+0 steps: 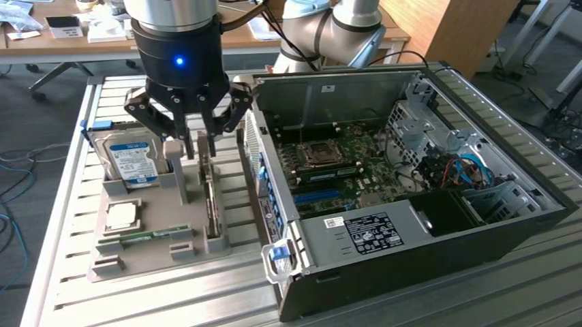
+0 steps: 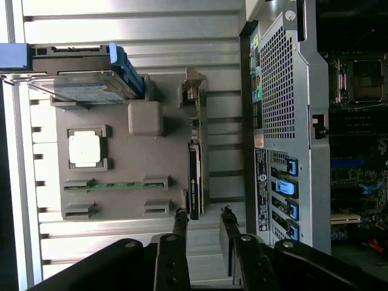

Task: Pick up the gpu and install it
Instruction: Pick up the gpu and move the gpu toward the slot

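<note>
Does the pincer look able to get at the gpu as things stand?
Probably yes: the pincer hangs open just above the gpu, which stands on edge in the tray with its upper edge bare and nothing between them.

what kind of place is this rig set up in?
Probably a robotics lab or test workshop: an open PC tower sits on a slatted aluminium table, a grey fixture tray beside it holds computer parts, and cluttered office desks stand behind.

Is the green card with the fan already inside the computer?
No, the gpu stands on edge in the grey tray beside the computer case, under the gripper.
</note>
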`<state>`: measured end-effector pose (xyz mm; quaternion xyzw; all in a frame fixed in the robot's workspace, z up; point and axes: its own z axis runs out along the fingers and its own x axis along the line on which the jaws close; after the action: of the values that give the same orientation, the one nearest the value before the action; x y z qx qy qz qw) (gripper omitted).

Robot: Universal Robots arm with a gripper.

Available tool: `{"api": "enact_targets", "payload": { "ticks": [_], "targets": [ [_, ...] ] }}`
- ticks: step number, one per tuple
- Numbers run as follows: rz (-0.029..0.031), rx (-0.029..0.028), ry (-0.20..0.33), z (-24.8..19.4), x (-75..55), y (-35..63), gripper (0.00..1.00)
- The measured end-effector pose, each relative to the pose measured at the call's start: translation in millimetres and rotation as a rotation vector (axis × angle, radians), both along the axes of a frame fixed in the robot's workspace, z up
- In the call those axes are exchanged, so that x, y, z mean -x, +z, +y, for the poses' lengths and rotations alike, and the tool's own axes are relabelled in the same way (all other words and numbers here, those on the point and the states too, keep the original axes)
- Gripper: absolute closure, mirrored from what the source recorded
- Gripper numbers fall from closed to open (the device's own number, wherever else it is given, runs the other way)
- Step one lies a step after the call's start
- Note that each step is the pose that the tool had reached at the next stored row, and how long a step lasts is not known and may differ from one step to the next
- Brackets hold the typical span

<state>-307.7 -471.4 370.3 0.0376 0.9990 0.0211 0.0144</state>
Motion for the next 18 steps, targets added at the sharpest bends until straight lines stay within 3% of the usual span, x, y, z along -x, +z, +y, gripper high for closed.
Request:
{"api": "enact_targets", "payload": {
  "ticks": [3,18],
  "targets": [
    [0.0,0.0,0.0,0.0,0.0,0.0,0.58],
    [0.0002,0.0002,0.0,0.0,0.0,-2.4,0.58]
  ]
}}
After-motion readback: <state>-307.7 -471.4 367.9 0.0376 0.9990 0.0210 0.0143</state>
